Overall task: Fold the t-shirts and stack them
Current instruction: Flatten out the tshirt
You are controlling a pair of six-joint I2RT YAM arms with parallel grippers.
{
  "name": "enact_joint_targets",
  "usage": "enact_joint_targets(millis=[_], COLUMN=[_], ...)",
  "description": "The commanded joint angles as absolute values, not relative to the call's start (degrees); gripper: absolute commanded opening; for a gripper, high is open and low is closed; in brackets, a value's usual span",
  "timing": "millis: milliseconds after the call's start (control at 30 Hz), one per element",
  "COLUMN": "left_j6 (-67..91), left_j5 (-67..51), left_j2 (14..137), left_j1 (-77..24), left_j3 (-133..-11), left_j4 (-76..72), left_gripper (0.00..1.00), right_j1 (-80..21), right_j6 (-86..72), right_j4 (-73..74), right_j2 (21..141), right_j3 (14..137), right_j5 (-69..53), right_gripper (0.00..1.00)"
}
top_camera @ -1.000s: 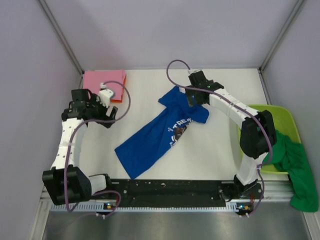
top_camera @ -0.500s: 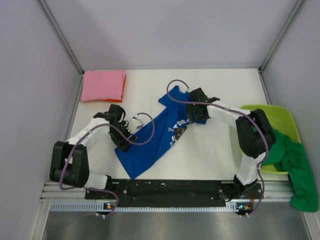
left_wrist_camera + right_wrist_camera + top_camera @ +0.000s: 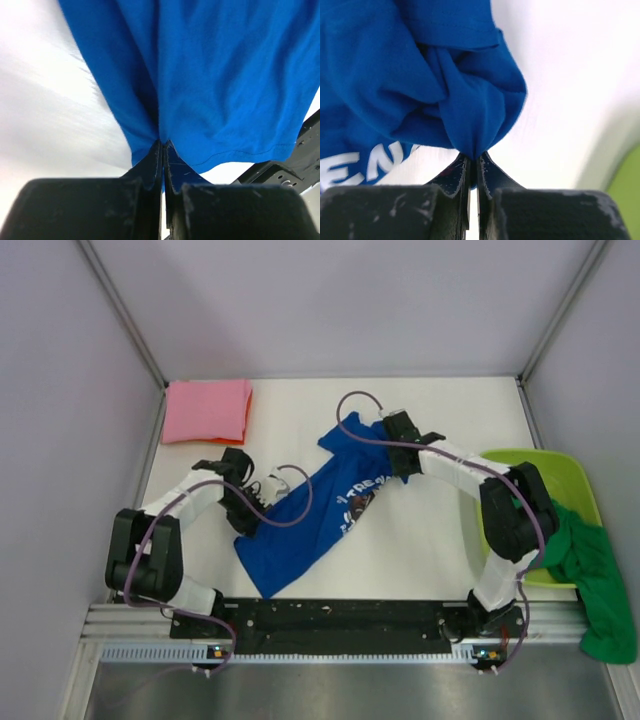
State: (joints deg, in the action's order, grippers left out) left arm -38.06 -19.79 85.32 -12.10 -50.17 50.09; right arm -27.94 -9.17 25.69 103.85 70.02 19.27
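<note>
The royal blue t-shirt [image 3: 310, 515] with white lettering lies crumpled and slanted across the middle of the table. My left gripper [image 3: 245, 523] is shut on its lower left edge; blue cloth [image 3: 210, 75] is pinched between its jaws [image 3: 163, 145]. My right gripper [image 3: 400, 462] is shut on the bunched sleeve [image 3: 470, 100] at the shirt's upper right, with the jaw tips [image 3: 472, 157] closed on the fold. A folded pink t-shirt [image 3: 207, 410] rests at the back left corner. The green t-shirt [image 3: 595, 580] hangs over the tub's edge at the right.
A lime-green plastic tub [image 3: 545, 475] stands at the right edge of the table, close to the right arm's elbow. Grey walls close in the table on three sides. A black rail [image 3: 340, 618] with the arm bases runs along the near edge.
The left arm swung from beside the pink shirt down to the blue shirt's lower left edge and shut on it. The right gripper lowered onto the sleeve and shut on it.
</note>
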Motion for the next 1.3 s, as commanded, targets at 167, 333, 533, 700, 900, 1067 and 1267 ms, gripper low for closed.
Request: enact_joint_targets(millis=[167,333,533,700,900,1067,1267], left_j6=[-32.4,-31.8,-31.1,-30.6,-30.5,-30.9,-29.6], left_j5=[-13.9,-8.5,-3.7,-5.4,-5.4,-7.5,-9.2], left_j2=[71.5,66.1,60.5,57.1,55.2,61.1,84.4], left_j1=[-11.2,-11.1,-11.1,-11.1,-11.1,-11.0,-7.9], left_j3=[-69.7,-80.5,-94.0,-98.2,-92.1,-82.1,-82.6], left_j4=[53.7,56.4,62.1,68.0,69.6,62.7,52.5], left_gripper=[0.00,0.00,0.00,0.00,0.00,0.00,0.06], right_j1=[-27.8,-27.9,-28.0,-28.0,-27.9,-27.3,-20.7], right_j6=[-6.3,-3.7,-4.2,-7.5,-9.3,-8.9,-9.7], right_j4=[29.3,33.6,40.4,44.2,45.3,42.4,38.7], right_j2=[72.4,60.3,52.8,48.3,49.8,62.5,92.8], right_j3=[73.1,80.9,91.8,93.5,90.1,89.1,97.0], right_j5=[22.7,19.3,7.8,-3.6,-4.8,5.4,9.8], right_gripper=[0.00,0.00,0.00,0.00,0.00,0.00,0.00])
